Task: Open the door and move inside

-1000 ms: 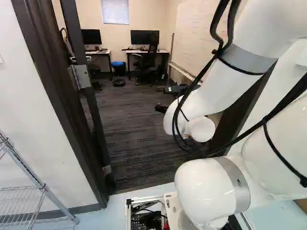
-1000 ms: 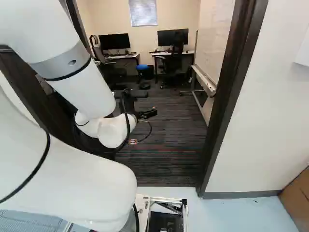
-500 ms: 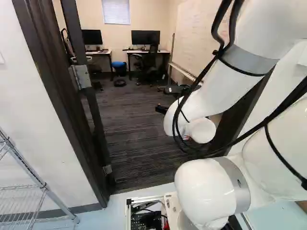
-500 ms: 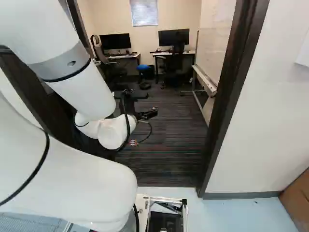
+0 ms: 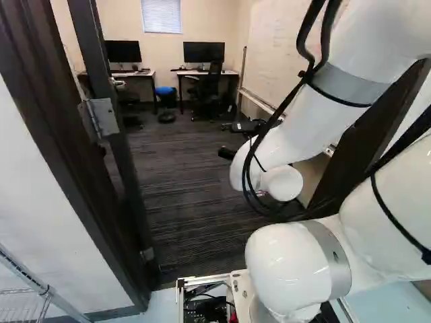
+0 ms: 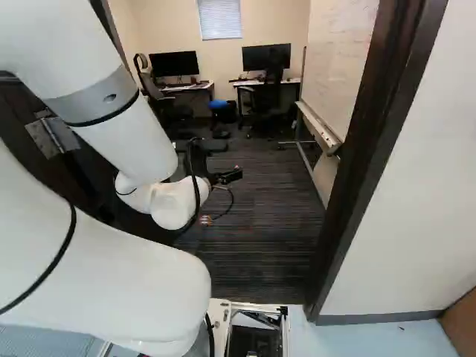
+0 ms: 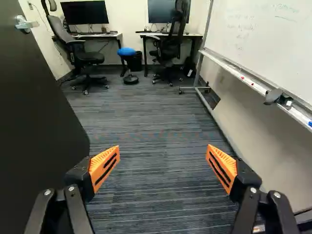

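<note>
Black two-fingered, orange-padded gripper is hovering released over grey striped carpet; dark flat door is standing open beside it.

Black door, grey striped carpet, blue stool seat, orange pads

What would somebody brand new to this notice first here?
Probably the big white arm, filling much of the left base view's right side and reaching through the dark door frame. Next, the bright orange pads of the pincer, spread wide above the carpet in the wrist view. Beyond them, a blue-topped stool pops out between the far desks.
</note>
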{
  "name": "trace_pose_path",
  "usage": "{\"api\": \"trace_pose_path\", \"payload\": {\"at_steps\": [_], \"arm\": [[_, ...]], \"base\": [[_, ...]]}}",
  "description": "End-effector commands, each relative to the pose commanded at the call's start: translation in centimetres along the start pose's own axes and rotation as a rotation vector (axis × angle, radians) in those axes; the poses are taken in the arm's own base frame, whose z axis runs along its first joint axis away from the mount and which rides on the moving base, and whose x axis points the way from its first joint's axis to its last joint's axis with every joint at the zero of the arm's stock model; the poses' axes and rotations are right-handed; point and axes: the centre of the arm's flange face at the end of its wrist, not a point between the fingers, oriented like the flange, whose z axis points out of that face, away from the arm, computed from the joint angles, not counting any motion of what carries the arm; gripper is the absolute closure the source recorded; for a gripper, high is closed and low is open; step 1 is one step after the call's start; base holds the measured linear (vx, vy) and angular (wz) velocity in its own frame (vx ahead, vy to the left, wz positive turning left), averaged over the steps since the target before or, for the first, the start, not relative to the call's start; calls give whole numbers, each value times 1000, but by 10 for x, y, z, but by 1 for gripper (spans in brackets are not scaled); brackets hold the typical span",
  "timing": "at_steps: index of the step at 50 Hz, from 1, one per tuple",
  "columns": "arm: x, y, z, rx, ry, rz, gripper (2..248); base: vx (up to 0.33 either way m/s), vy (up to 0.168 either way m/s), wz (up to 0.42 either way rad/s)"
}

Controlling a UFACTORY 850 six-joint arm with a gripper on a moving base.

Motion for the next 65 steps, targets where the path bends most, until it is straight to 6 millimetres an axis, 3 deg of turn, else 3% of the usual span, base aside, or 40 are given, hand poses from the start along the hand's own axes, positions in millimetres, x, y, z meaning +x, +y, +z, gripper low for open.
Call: {"api": "trace_pose_path", "payload": {"at_steps": [65], "arm": [[0, 0, 0, 0, 0, 0, 3]], "base": [[199, -1, -17]]}}
